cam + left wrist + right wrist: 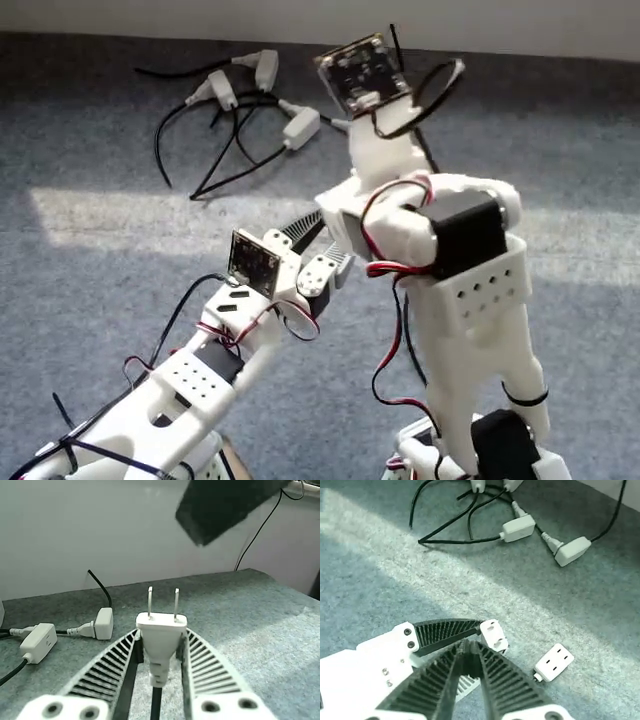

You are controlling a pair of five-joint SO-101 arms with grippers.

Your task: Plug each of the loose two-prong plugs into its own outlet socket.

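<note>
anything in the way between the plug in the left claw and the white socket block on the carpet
Nothing visible. The plug, clamped in the left claw, has only bare carpet between it and the socket block. A dark part hangs overhead, above that path.

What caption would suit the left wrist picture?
Left gripper clamps a white two-prong plug, prongs pointing forward, grey carpet beyond.

The tabletop (90,300) is covered in grey felt-like fabric. A plain white wall (100,525) stands behind. A bright light band (110,218) crosses the fabric.
</note>
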